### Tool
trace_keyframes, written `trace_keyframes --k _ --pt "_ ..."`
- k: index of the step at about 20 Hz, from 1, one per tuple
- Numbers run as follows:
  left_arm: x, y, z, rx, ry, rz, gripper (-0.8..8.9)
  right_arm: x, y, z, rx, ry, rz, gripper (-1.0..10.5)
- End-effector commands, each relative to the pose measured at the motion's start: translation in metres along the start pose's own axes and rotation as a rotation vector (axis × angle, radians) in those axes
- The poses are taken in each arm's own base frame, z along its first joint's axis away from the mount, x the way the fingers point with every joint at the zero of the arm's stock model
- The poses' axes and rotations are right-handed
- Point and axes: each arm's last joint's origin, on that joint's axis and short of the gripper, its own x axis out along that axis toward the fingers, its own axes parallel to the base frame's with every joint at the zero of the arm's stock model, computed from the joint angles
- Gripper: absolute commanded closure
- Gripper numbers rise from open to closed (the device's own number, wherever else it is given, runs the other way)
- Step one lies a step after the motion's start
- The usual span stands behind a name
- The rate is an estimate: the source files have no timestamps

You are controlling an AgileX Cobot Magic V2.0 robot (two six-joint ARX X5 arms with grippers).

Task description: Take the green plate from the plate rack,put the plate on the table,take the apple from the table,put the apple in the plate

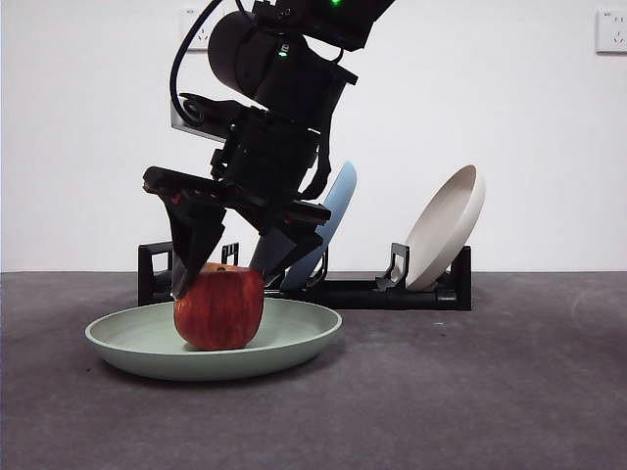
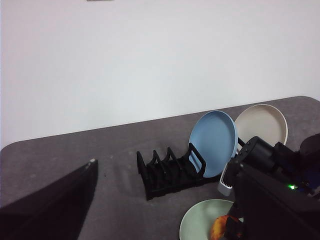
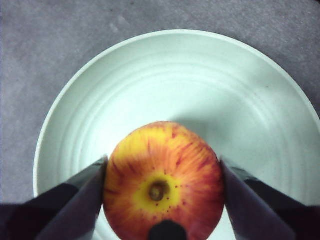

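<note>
The green plate [image 1: 294,338] lies flat on the table [image 1: 490,392] in front of the plate rack [image 1: 392,292]. The red and yellow apple [image 1: 217,308] rests in the plate, near its middle. My right gripper [image 1: 225,279] comes down from above, with its jaws closed against the apple's two sides. The right wrist view shows the apple [image 3: 162,187] from above, between my right gripper [image 3: 163,162] jaws, over the plate [image 3: 200,90]. My left gripper [image 2: 55,205] waits well away and sees the rack [image 2: 165,172], the plate [image 2: 200,217] and the apple [image 2: 218,227].
A light blue plate [image 1: 338,201] leans in the middle of the rack, partly behind the right arm. A cream-white dish [image 1: 446,225] leans at the rack's right end. A white wall stands behind.
</note>
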Motion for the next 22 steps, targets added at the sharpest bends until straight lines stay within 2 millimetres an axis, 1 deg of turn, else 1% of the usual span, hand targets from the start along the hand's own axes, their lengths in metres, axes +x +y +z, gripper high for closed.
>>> trace_keyframes --k 1,2,4,6,9,13,16,22 --pt "0.001 0.000 -0.001 -0.008 0.002 0.004 3.78 0.011 0.000 -0.006 0.022 0.036 0.001 5.4" --pt "0.001 0.000 -0.001 -0.008 0.002 0.004 3.78 0.011 -0.001 -0.006 0.031 0.036 -0.006 4.6" --pt "0.001 0.000 -0.001 -0.008 0.002 0.004 3.78 0.010 -0.003 -0.006 0.049 0.035 -0.034 4.0" --pt "0.003 -0.001 -0.001 -0.004 0.009 0.005 3.78 0.010 -0.004 -0.006 0.048 0.034 -0.048 4.0" --pt "0.006 -0.003 -0.002 0.008 0.029 0.007 3.78 0.004 -0.004 -0.003 0.049 0.018 -0.049 4.0" --pt "0.014 -0.008 -0.002 0.030 0.064 0.011 3.78 -0.011 -0.003 0.002 0.047 -0.022 -0.052 4.1" --pt "0.023 -0.014 -0.001 0.045 0.088 0.013 3.78 -0.031 -0.004 0.007 0.049 -0.061 -0.055 4.1" --pt "0.048 -0.029 0.000 0.095 0.158 0.020 3.78 -0.086 -0.010 0.011 0.063 -0.140 -0.072 4.1"
